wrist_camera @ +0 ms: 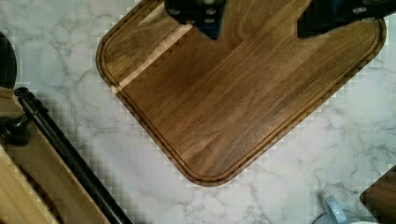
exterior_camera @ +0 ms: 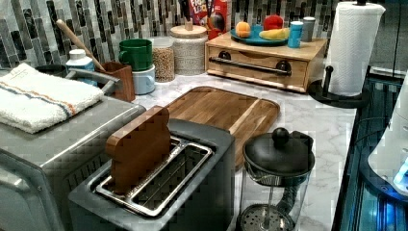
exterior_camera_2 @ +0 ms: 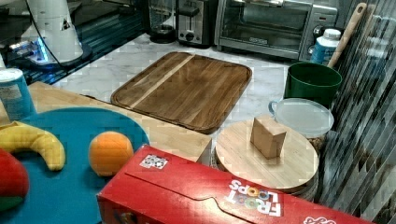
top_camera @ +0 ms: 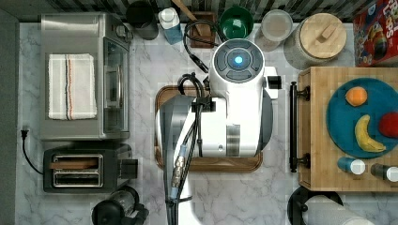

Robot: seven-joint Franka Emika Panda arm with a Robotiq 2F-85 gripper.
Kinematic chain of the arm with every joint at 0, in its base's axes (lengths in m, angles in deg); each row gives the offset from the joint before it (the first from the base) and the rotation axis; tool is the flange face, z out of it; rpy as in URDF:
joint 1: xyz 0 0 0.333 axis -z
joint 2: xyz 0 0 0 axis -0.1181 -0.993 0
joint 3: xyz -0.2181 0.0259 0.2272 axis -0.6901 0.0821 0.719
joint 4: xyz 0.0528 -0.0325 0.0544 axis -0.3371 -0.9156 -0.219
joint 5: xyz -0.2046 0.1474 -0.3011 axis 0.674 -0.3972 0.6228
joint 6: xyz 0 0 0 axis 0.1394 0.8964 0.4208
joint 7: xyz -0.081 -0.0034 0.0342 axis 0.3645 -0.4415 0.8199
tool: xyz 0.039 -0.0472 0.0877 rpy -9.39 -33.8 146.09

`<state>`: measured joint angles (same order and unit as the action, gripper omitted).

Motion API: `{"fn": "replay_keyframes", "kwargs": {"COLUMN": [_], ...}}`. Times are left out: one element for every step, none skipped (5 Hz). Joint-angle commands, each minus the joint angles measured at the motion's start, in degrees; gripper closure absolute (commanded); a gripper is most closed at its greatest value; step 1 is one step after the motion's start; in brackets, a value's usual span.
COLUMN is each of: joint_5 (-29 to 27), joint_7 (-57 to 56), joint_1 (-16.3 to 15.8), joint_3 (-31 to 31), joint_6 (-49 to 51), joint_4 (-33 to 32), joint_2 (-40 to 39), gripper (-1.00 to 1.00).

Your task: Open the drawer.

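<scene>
The drawer [exterior_camera: 257,65] is a light bamboo front with a long black bar handle [exterior_camera: 250,65], and it sits flush in its box, closed. In the top view its handle [top_camera: 294,125] runs along the top view's right side, beside the white arm [top_camera: 234,108]. The wrist view shows my gripper [wrist_camera: 261,23] open, with the dark fingers [wrist_camera: 201,14] spread wide above the dark walnut tray [wrist_camera: 233,93]. Nothing is between them. The drawer handle [wrist_camera: 70,154] lies apart from the gripper, across a strip of marble.
A teal plate [top_camera: 338,122] with fruit and two shakers sits on the drawer box. A paper towel roll [exterior_camera: 351,48] stands beside it. Jars, a green mug [top_camera: 236,22] and a cereal box line the back. The toaster oven [top_camera: 84,75], toaster and French press stand opposite.
</scene>
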<state>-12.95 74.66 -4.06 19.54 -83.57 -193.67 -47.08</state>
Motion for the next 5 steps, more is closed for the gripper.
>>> {"fn": "replay_keyframes", "kwargs": {"joint_5": [0.08, 1.39, 1.37, 1.42, 2.42], "joint_7": [-0.1, -3.25, -12.47, -23.21, -34.46], "joint_1": [0.54, 0.72, 2.11, 7.4, 6.42], "joint_3": [0.32, 0.24, 0.06, 2.79, -0.85], "joint_6": [-0.03, -2.26, -2.56, -7.05, -10.49], "joint_4": [0.0, -1.49, -2.79, -8.09, -11.95], "joint_2": [-0.13, -0.31, -0.02, 1.99, 3.44], "gripper": [-1.0, -1.0, -1.0, -1.0, -1.0]}}
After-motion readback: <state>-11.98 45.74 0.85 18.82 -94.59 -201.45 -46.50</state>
